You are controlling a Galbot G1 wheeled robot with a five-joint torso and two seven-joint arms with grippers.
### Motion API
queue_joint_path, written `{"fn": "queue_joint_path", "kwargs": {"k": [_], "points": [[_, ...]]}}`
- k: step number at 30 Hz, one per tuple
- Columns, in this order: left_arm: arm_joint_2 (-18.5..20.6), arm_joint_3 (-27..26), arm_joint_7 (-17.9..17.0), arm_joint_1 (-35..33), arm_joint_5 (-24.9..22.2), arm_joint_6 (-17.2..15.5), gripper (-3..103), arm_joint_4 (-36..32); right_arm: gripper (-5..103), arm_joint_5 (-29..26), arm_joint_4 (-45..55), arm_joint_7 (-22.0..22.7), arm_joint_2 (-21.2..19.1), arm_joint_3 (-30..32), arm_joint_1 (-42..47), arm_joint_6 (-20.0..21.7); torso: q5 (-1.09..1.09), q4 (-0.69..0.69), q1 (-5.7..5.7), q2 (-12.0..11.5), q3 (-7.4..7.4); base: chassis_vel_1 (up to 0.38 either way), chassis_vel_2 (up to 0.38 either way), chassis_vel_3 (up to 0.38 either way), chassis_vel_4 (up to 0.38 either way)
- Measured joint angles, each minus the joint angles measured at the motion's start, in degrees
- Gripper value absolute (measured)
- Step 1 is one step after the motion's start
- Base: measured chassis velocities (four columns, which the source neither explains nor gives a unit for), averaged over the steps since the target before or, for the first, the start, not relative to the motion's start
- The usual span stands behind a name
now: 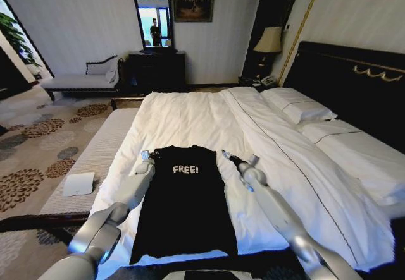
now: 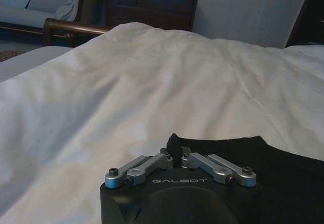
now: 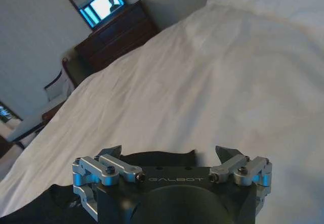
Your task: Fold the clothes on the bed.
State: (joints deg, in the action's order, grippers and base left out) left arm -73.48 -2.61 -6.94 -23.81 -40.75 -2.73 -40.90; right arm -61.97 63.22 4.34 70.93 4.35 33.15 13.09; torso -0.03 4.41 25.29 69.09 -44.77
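Note:
The clothes are one black T-shirt point(image 1: 186, 210) with white "FREE!" lettering, lying flat as a narrow rectangle on the white duvet of the bed point(image 1: 190, 112). My left gripper point(image 1: 147, 156) is at the shirt's far left corner. In the left wrist view that gripper point(image 2: 174, 155) is shut, pinching a small peak of the black T-shirt point(image 2: 283, 183). My right gripper point(image 1: 226, 157) is at the far right corner. In the right wrist view it point(image 3: 169, 152) stands open, with the edge of the black T-shirt point(image 3: 157, 159) lying between and under its fingers.
White pillows point(image 1: 297, 106) and a dark headboard point(image 1: 354, 78) are on the right. A grey padded bench point(image 1: 95, 157) with a white box point(image 1: 79, 184) runs along the bed's left side. A chaise point(image 1: 82, 81) and a dark dresser point(image 1: 157, 68) stand by the far wall.

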Motion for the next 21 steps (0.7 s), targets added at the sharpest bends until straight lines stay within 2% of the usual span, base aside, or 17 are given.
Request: {"fn": "queue_joint_path", "kwargs": {"k": [2,6,12,21], "points": [[0.7,0.2,-0.4,-0.6,-0.5,-0.2,2,-0.7,100,-0.6,-5.6,-1.5,2.3,-1.3,-2.9,0.0,0.02,0.00,0.00,0.0,0.00,0.000,0.000,0.000,0.000],[1.2,0.4,-1.0,-1.3,-1.2,-0.5,2,-1.9,100,-0.6,-12.6,-3.9,4.1,-1.9,-5.9,0.0,0.02,-0.02,-0.01,0.0,0.00,0.000,0.000,0.000,0.000],[1.1,1.4,-1.2,-1.4,-1.7,-0.6,2,-2.2,100,1.8,-18.0,-6.1,5.0,-1.5,-7.5,-0.9,0.03,0.01,-0.01,0.0,0.00,0.000,0.000,0.000,0.000],[-1.8,5.2,-1.1,2.7,-2.3,-0.6,2,1.3,100,4.7,-27.2,-10.1,6.1,1.4,-11.5,-2.2,0.04,0.02,-0.01,0.0,0.01,0.000,0.000,0.000,0.000]]}}
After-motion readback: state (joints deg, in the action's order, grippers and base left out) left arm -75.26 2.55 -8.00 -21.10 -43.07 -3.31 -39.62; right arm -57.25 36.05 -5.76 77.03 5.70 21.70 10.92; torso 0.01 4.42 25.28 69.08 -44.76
